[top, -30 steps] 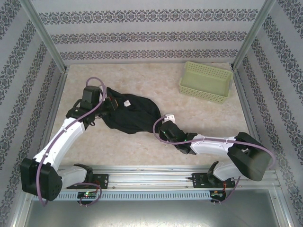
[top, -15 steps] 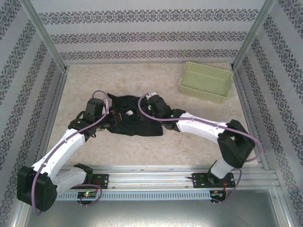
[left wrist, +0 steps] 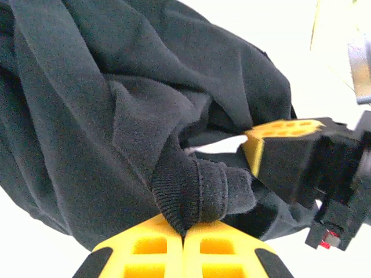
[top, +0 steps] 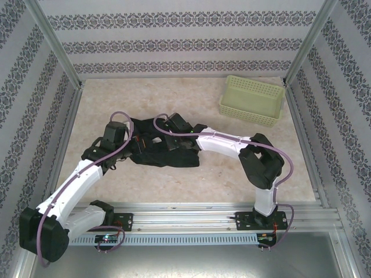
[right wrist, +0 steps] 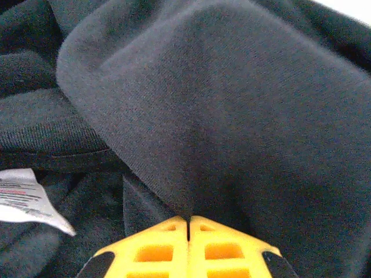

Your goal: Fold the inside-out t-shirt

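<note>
Right claw (right wrist: 188,223) swung onto t-shirt (top: 174,156), basket (top: 249,113) apart

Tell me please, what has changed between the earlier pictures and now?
The right claw swung left from beside the t-shirt to over it and shut on a fold of its fabric. The shirt, earlier stretched toward the right, is now bunched up. The left claw stayed shut on the cloth; the green basket did not move.

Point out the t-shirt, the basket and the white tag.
t-shirt (top: 174,157), top view, bunched fabric at its near edge.
basket (top: 249,114), top view, its near wall.
white tag (right wrist: 26,200), right wrist view, middle of the tag.
</note>
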